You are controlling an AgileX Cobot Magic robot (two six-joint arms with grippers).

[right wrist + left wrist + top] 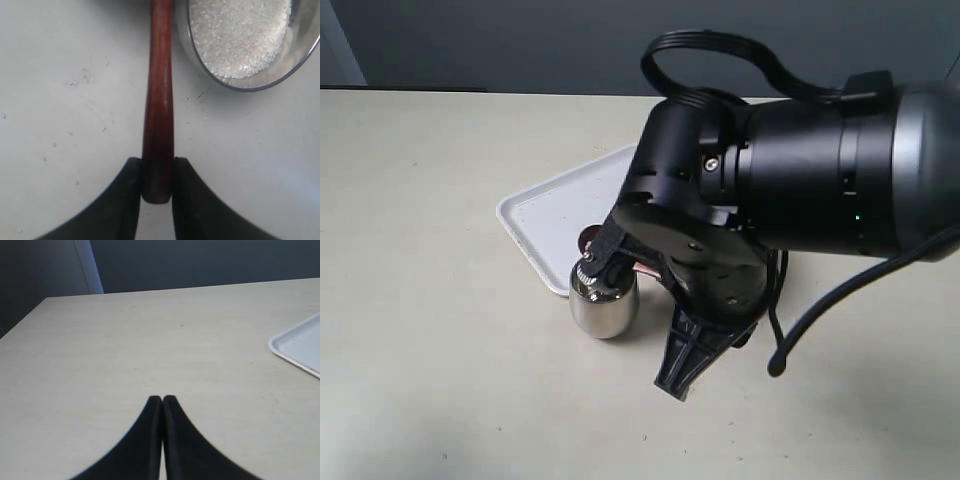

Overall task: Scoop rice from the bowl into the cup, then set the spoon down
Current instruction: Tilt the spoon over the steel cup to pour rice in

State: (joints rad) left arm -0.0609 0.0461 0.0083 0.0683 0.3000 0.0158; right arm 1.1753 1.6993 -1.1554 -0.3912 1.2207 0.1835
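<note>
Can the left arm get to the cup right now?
Probably, but from the side only: the table beside the cup is bare, while the right arm hangs over its top. The left gripper is shut and would need opening.

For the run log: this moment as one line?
right tool: shut on spoon handle | left tool: shut, empty, over table | rice: in steel vessel beside handle | cup: upright at tray edge

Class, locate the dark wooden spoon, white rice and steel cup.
Dark reddish-brown wooden spoon (157, 100): right wrist view, handle.
White rice grains (240, 35): right wrist view, heap's middle.
Small shiny steel cup (603, 310): exterior view, side wall.
</note>
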